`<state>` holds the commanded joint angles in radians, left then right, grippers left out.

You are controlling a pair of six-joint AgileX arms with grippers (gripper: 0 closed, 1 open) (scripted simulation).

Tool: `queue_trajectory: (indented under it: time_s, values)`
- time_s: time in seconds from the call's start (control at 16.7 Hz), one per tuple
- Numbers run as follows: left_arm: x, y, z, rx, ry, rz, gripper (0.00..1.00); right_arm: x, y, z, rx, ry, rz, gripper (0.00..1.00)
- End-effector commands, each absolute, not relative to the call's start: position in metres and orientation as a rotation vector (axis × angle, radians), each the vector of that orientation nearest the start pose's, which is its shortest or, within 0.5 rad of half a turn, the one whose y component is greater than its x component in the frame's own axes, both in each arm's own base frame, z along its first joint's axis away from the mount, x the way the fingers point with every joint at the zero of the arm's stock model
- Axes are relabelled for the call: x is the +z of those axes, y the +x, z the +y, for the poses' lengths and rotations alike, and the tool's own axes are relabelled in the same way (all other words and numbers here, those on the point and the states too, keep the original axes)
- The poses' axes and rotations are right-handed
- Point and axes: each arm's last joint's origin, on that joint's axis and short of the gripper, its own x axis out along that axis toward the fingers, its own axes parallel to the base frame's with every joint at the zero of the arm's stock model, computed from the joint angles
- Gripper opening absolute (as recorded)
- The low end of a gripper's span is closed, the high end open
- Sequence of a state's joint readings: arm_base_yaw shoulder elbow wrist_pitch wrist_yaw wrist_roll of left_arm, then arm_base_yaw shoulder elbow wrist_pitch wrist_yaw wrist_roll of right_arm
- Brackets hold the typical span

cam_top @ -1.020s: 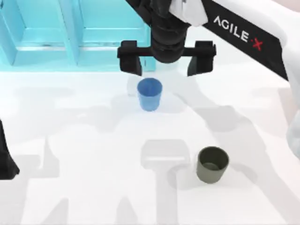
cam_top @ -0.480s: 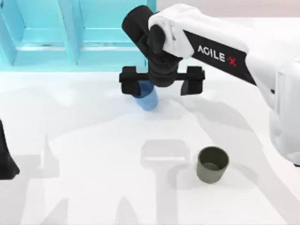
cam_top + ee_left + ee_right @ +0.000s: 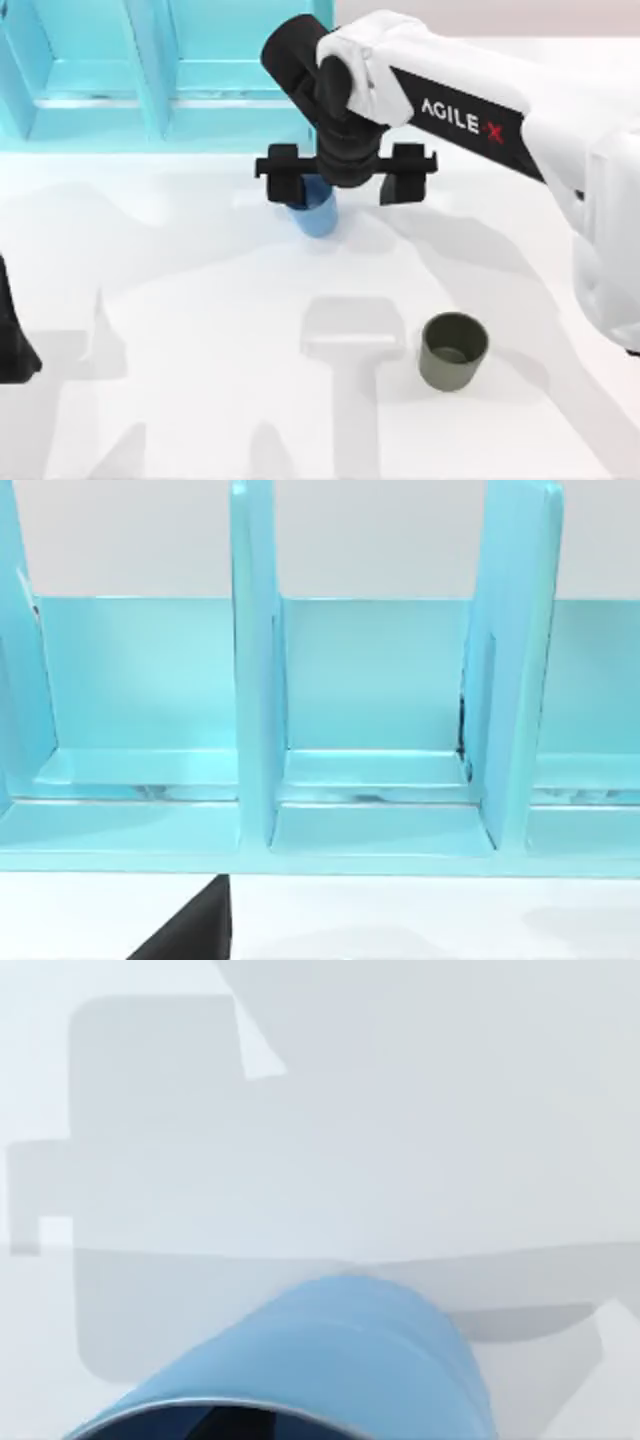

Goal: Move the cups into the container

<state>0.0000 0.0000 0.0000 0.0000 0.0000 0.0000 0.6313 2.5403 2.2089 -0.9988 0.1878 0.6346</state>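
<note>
The right gripper (image 3: 342, 186) hung low over the blue cup (image 3: 318, 214) near the light-blue container (image 3: 150, 90), its fingers spread wide and holding nothing. The olive-green cup (image 3: 453, 350) stood alone nearer the front. The left arm (image 3: 12, 330) waited at the left edge.

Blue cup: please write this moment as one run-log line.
right claw: open, around blue cup | olive cup: on table, untouched | container: no cups visible inside | left arm: parked, table's left edge
</note>
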Motion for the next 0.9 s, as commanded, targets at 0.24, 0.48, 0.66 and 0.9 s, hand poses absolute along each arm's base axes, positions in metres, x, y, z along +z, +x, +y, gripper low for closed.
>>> queue_trajectory:
  time_s: [0.24, 0.48, 0.66, 0.9]
  values:
    - [0.16, 0.1057, -0.0012, 0.0, 0.0, 0.0, 1.0, 0.1306, 0.4178, 0.3068, -0.008, 0.007, 1.271, 0.4]
    - [0.16, 0.1057, -0.0012, 0.0, 0.0, 0.0, 1.0, 0.1306, 0.4178, 0.3068, -0.008, 0.007, 1.271, 0.1]
    - [0.16, 0.1057, -0.0012, 0.0, 0.0, 0.0, 1.0, 0.1306, 0.4178, 0.3068, -0.008, 0.007, 1.271, 0.0]
    - [0.16, 0.1057, -0.0012, 0.0, 0.0, 0.0, 1.0, 0.1306, 0.4178, 0.3068, -0.008, 0.007, 1.271, 0.0]
